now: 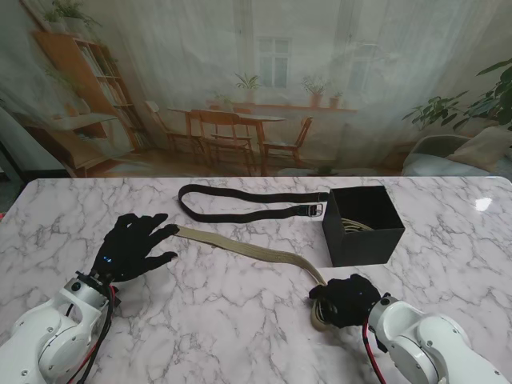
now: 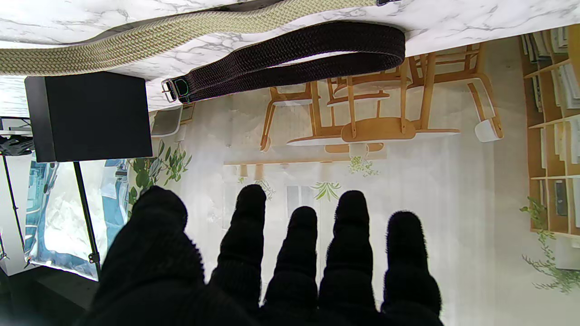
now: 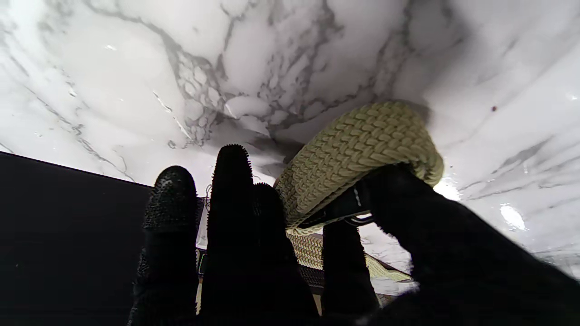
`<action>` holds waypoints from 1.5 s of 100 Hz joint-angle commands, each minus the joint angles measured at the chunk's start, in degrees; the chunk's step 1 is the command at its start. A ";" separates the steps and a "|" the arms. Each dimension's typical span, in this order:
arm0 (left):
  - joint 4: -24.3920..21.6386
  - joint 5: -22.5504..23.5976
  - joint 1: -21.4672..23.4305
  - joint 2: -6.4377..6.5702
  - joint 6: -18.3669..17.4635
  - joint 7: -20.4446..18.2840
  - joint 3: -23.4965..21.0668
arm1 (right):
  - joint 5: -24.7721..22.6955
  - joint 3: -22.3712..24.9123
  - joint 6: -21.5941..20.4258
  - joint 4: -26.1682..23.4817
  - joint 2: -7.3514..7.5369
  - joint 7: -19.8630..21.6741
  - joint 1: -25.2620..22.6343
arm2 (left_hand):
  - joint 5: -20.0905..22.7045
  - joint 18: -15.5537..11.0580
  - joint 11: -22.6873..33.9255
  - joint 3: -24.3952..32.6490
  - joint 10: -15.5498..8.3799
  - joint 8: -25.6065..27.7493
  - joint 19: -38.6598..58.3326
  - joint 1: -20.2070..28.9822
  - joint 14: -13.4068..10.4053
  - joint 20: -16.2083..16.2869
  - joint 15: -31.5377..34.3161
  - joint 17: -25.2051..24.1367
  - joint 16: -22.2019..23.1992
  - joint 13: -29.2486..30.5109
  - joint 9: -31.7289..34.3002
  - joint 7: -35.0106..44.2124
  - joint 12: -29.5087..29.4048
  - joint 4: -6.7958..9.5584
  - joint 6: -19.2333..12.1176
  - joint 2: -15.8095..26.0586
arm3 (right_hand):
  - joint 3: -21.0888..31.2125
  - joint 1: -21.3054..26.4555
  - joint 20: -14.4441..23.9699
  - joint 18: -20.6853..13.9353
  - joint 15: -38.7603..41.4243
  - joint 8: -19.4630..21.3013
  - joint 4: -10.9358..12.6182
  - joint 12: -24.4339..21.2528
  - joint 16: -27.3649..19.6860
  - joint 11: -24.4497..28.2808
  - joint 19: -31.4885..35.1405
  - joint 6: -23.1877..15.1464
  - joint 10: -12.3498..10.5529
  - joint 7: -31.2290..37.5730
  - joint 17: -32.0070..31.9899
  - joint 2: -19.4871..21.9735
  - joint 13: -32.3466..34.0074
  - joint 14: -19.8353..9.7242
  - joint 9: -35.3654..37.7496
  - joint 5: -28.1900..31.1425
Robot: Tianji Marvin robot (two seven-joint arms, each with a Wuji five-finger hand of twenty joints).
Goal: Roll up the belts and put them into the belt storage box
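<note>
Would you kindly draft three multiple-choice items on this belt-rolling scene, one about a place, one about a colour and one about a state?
1. Where does the black belt lie?
A. inside the storage box
B. on the table, farther from me than the beige belt
C. in the left hand

2. What colour is the belt that the right hand is rolling?
A. beige
B. red
C. black

3. How is the left hand?
A. shut on a belt
B. closed in a fist
C. open, fingers spread

Key: 1 B, it lies looped on the marble left of the storage box, beyond the beige belt. 2 A, the right wrist view shows beige weave curled at the fingers. 3 C, the left wrist view shows its fingers apart, holding nothing.
</note>
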 commanded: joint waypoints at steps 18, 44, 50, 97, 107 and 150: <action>0.12 0.07 -0.10 -0.03 -0.13 -0.74 0.25 | 1.65 0.44 0.31 -0.10 0.02 0.12 -0.24 | -2.19 0.97 -0.74 -1.34 0.70 -0.17 0.48 0.26 0.23 0.23 1.17 -1.15 0.51 -1.56 -2.42 -0.76 -0.17 -1.04 1.34 2.72 | -2.14 1.74 0.66 0.47 -0.53 0.14 -1.16 -1.22 -1.25 -1.20 -1.23 6.81 -2.03 0.32 -0.79 3.44 -1.24 1.17 -1.58 2.25; 0.22 0.08 -0.23 0.00 -0.26 -0.81 0.34 | 6.50 1.09 1.48 -1.14 0.23 5.13 -0.12 | -2.19 0.94 -0.73 -1.32 0.74 -0.16 0.49 0.36 0.14 0.23 1.18 -1.16 0.52 -1.53 -2.45 -0.74 -0.17 -1.03 1.38 2.72 | 26.98 4.95 -2.95 1.46 -4.21 -3.45 5.02 -3.16 -4.41 -5.66 -5.68 13.00 1.32 -4.40 -3.66 -8.88 -5.54 2.53 -8.14 -3.31; 0.26 0.04 -0.26 0.00 -0.28 -0.83 0.36 | 6.66 1.28 1.39 -1.29 0.22 5.11 -0.24 | -2.18 0.97 -0.72 -1.32 0.66 -0.16 0.50 0.38 0.20 0.23 1.19 -1.12 0.53 -1.54 -2.45 -0.74 -0.16 -1.03 1.33 2.73 | 25.85 2.34 -3.34 2.12 -4.54 -3.85 4.86 -3.49 -4.71 -6.31 -6.26 12.84 1.39 -4.93 -4.29 -8.04 -6.37 2.84 -9.00 -3.47; 0.26 -0.02 -0.33 -0.01 -0.19 -0.94 0.44 | 6.45 2.82 0.85 -2.96 0.52 9.13 -0.62 | -2.12 0.95 -0.69 -1.33 0.70 -0.15 0.52 0.37 0.17 0.22 1.21 -1.07 0.54 -1.53 -2.41 -0.69 -0.16 -1.02 1.36 2.69 | 31.96 7.02 -4.55 1.98 -6.29 -4.01 7.51 -3.97 -6.60 -7.23 -7.37 12.00 1.30 -3.87 -4.39 -12.32 -8.22 2.59 -9.77 -1.96; 0.27 -0.07 -0.35 -0.02 -0.19 -0.99 0.46 | 6.27 2.81 1.05 -3.17 0.56 9.72 -0.55 | -2.20 0.97 -0.69 -1.29 0.77 -0.16 0.50 0.45 0.15 0.21 1.22 -1.12 0.54 -1.52 -2.46 -0.72 -0.16 -1.01 1.37 2.77 | 33.45 12.07 -6.17 1.46 -7.20 -4.43 6.52 -4.40 -8.03 -7.99 -8.30 12.88 2.22 -3.59 -4.08 -13.86 -8.21 2.79 -10.05 -1.03; 0.16 -0.02 -0.20 -0.03 -0.10 -0.84 0.32 | 1.85 1.86 -1.27 -1.12 0.81 9.37 0.54 | -2.23 0.90 -0.68 -1.32 0.73 -0.17 0.58 0.46 0.10 0.23 1.23 -1.09 0.54 -1.52 -2.50 -0.72 -0.16 -1.01 1.34 2.74 | 25.49 18.65 -8.42 -6.76 -4.87 1.58 -0.34 -3.17 -6.82 -5.46 -5.78 4.03 -9.15 6.38 -0.29 -13.68 -5.89 -2.42 -14.03 -0.93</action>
